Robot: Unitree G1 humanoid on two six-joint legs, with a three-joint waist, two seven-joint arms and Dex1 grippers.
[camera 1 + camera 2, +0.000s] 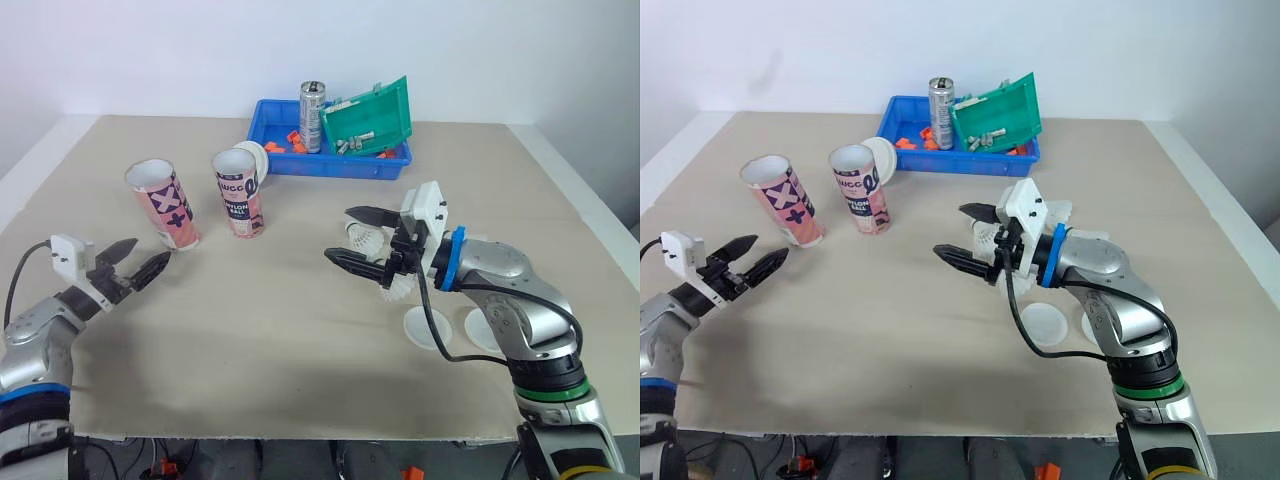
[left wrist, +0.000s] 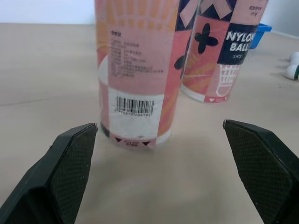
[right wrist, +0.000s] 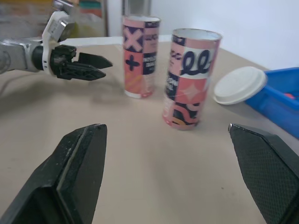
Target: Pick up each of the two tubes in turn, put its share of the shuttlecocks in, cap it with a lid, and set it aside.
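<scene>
Left gripper (image 1: 143,256): fingers apart, empty, aimed at the nearer tube (image 1: 163,205), just short of it. Step looks like the first pick-up, grasp not yet made. Next: advance and close round the tube body. Second tube (image 1: 240,193) stands close beside and may get bumped. Right gripper (image 1: 342,234): fingers apart, empty, over the shuttlecocks (image 1: 400,288). Two lids (image 1: 427,327) lie beside them. Blue bin (image 1: 330,166) sits behind, well apart.

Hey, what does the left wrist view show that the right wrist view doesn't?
Left wrist view: the barcode on the nearer tube, and the NYLON BALL print on the second tube. Right wrist view: the open left gripper and a white lid beside the blue bin. Both: the two pink tubes on the table, plus part of the blue bin.
</scene>
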